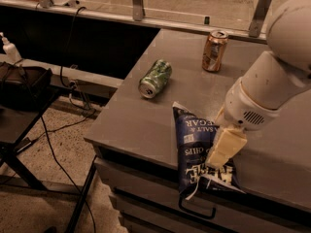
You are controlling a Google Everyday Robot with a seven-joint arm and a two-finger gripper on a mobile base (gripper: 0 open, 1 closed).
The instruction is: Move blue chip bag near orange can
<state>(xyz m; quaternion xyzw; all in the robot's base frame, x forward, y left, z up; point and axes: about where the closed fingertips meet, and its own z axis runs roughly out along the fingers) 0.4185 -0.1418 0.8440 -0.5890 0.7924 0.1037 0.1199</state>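
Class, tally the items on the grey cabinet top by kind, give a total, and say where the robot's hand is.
Cans: 2 (orange can, green can)
Chip bags: 1 (blue chip bag)
Total: 3
The hand is at the blue chip bag.

bag [191, 139]: table [141, 125] front edge, overhanging | gripper [222, 152]: on bag's right side | green can [155, 78]: lying near left edge, behind bag | orange can [214, 51]: upright, near back edge, right of green can
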